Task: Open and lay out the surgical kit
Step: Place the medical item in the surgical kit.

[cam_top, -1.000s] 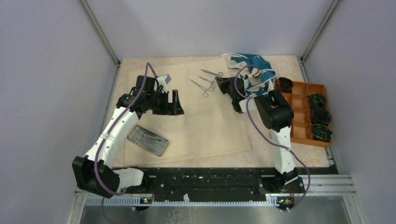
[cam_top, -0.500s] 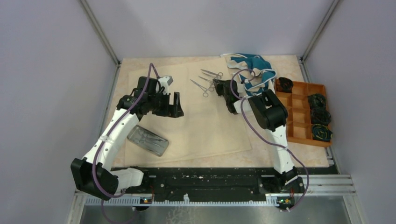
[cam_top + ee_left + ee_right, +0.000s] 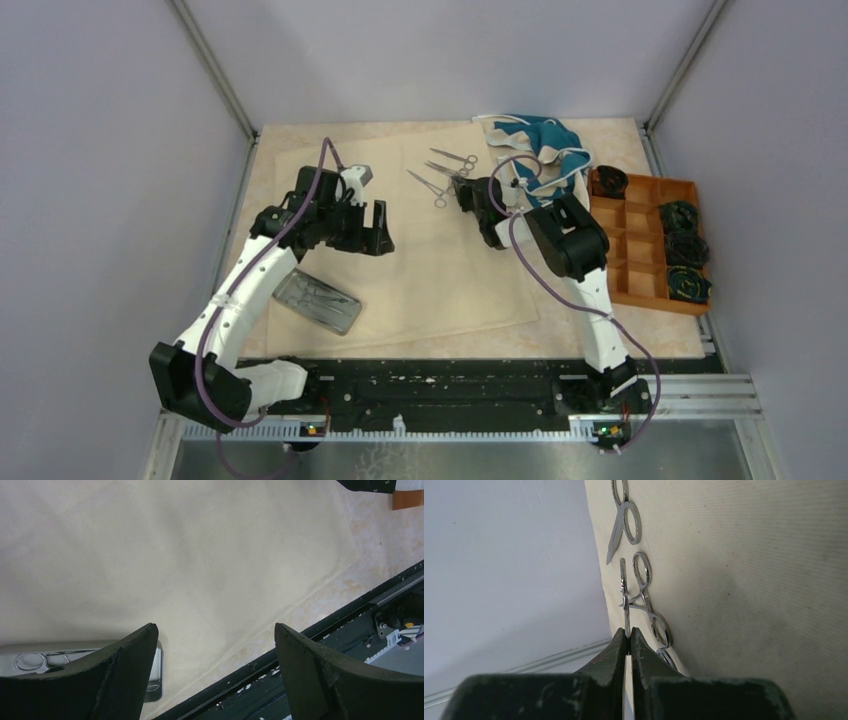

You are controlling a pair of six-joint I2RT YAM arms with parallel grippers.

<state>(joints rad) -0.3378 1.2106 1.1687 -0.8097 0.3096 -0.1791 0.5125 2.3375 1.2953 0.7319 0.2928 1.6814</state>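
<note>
The beige cloth wrap [image 3: 440, 260] lies spread flat on the table. The small steel tray [image 3: 316, 301] rests on its near left corner, with ring-handled tools still inside [image 3: 30, 661]. Ring-handled scissors and forceps [image 3: 442, 172] lie side by side at the cloth's far edge. My right gripper [image 3: 463, 189] is just right of them, shut on a thin silver instrument [image 3: 625, 592] seen edge-on above the cloth [image 3: 749, 580]. More ring handles [image 3: 643, 571] lie beside it. My left gripper [image 3: 378, 226] hovers open over the cloth [image 3: 200, 555], holding nothing, the tray [image 3: 156, 680] by its left finger.
Teal-and-white fabric [image 3: 540, 150] is bunched at the back, right of the instruments. An orange-brown compartment tray [image 3: 650, 250] with dark items stands at the right edge. A black rail [image 3: 450, 380] runs along the near edge. Grey walls enclose the table.
My right gripper has shifted left, toward the laid-out instruments, still holding its thin instrument. The left arm has barely moved and stays open.
</note>
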